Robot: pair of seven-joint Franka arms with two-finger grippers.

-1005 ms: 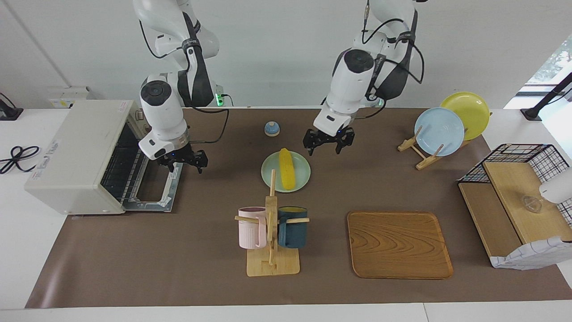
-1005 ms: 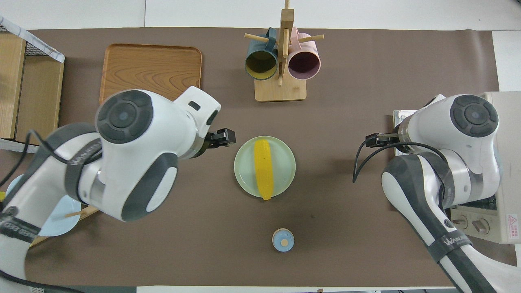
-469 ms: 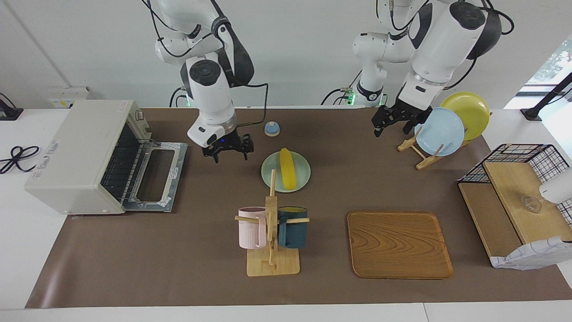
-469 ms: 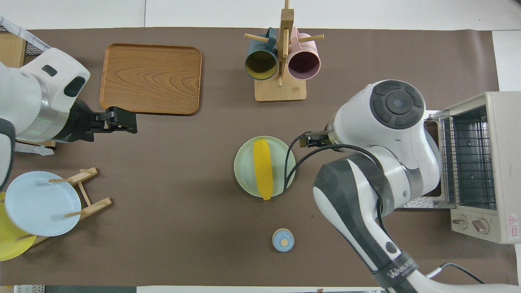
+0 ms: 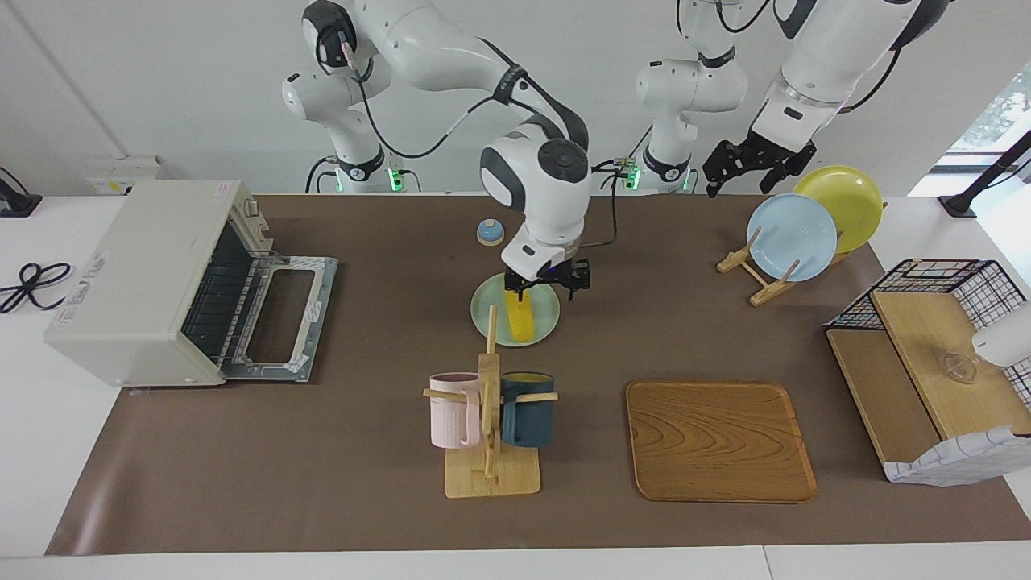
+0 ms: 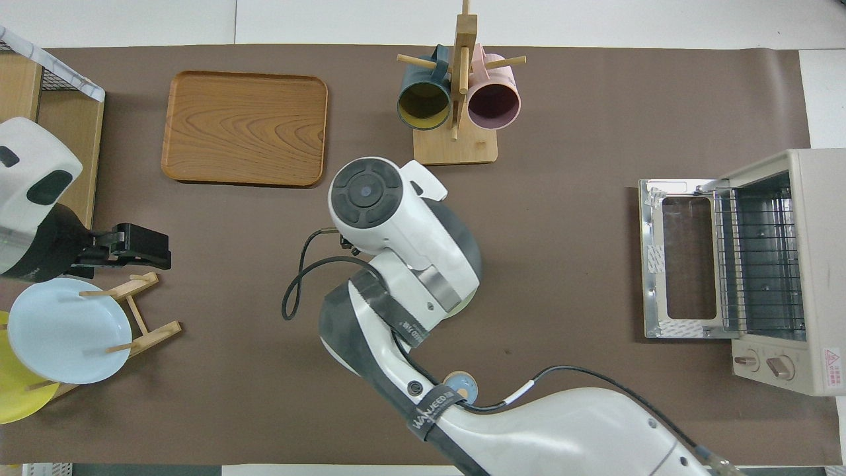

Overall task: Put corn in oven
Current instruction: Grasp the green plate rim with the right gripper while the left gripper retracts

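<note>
Right claw [image 5: 546,283] hangs open over the left edge of the green plate [image 5: 486,312], beside the corn; the cob runs twelve to six, so you straddle it crosswise. Left claw [image 5: 747,165] waits open above the plates. Oven [image 5: 137,274] stands open.

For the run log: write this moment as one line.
right gripper: open, over green plate's left edge, beside corn | left gripper: open, raised, waits | oven: door down
</note>
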